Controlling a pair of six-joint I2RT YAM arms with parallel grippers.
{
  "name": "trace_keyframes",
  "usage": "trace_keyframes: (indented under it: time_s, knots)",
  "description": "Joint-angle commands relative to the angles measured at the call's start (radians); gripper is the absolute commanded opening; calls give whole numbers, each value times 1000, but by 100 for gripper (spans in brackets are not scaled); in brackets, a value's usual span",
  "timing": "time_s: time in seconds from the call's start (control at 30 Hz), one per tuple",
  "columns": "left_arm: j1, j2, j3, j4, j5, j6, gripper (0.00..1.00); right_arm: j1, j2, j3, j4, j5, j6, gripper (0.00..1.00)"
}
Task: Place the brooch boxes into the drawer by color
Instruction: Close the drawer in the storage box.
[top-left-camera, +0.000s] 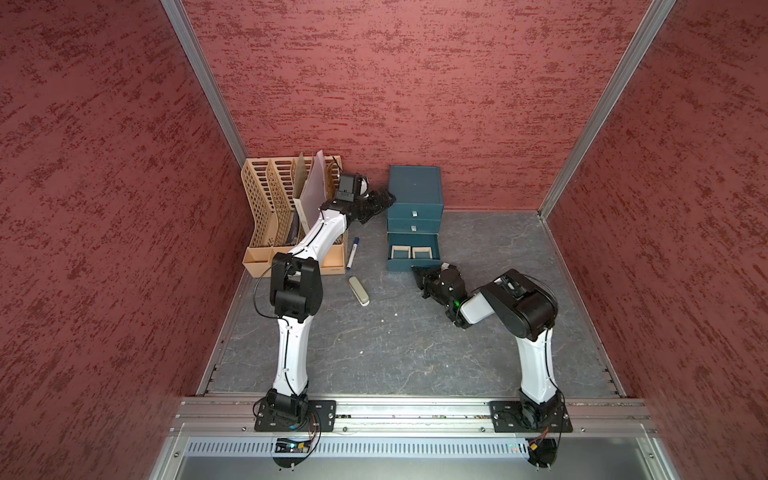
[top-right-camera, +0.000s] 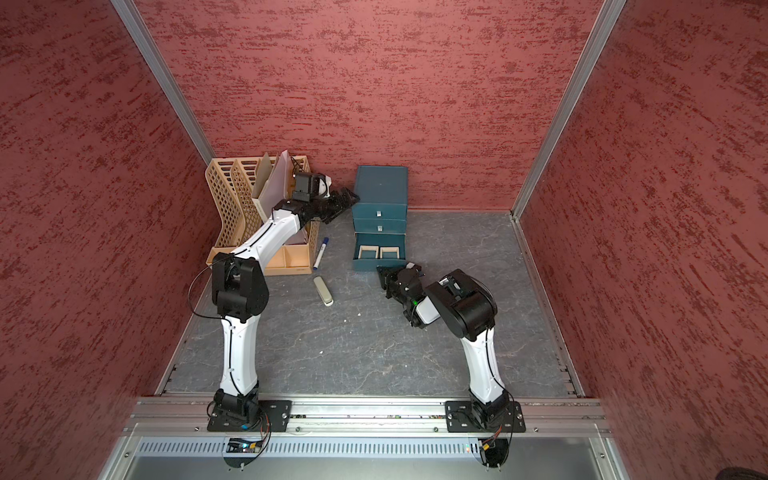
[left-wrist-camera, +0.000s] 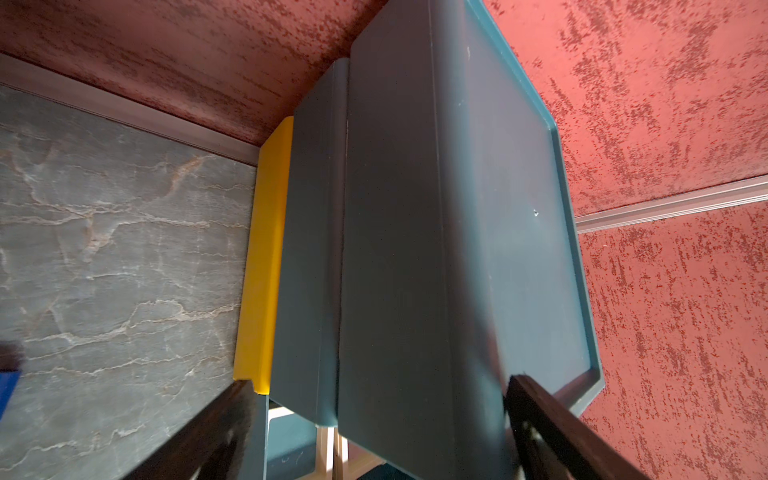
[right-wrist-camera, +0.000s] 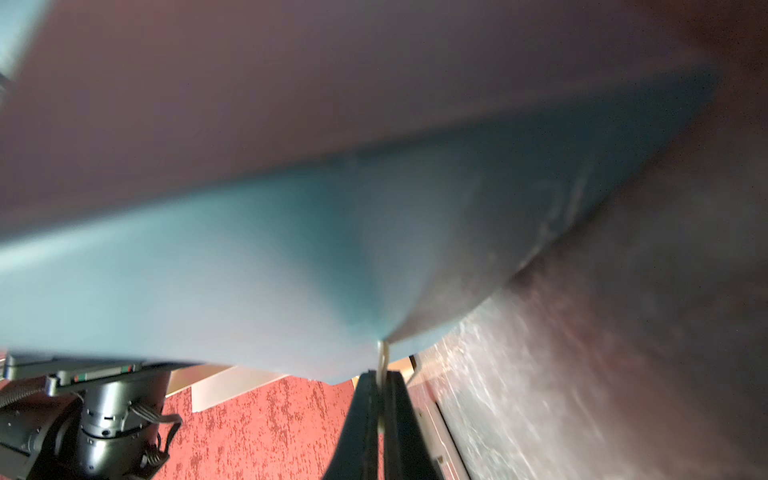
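Note:
A blue cabinet stands against the back wall, and its lowest drawer is pulled out. Two tan brooch boxes lie side by side in the drawer, seen in both top views. My right gripper is at the drawer's front. In the right wrist view it is shut on the drawer's thin pale handle. My left gripper is open at the cabinet's upper left side. In the left wrist view its fingers flank the cabinet's side wall.
A tan slotted file organiser holding sheets stands in the back left corner. A blue-capped marker and a beige oblong block lie on the grey floor between the organiser and the cabinet. A yellow strip runs along the cabinet's foot.

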Motion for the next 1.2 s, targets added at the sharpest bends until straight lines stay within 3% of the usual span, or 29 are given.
trace_keyframes:
  time_s: [0.0, 0.57, 1.17]
  knots:
    - [-7, 29, 6, -58, -16, 18, 98, -19, 12, 51, -21, 14, -12, 0]
    - [-8, 30, 17, -69, -14, 15, 98, -67, 122, 259, -146, 1, -14, 0]
    - [-7, 38, 33, -82, -11, 19, 98, -86, 199, 378, -222, 4, 12, 0]
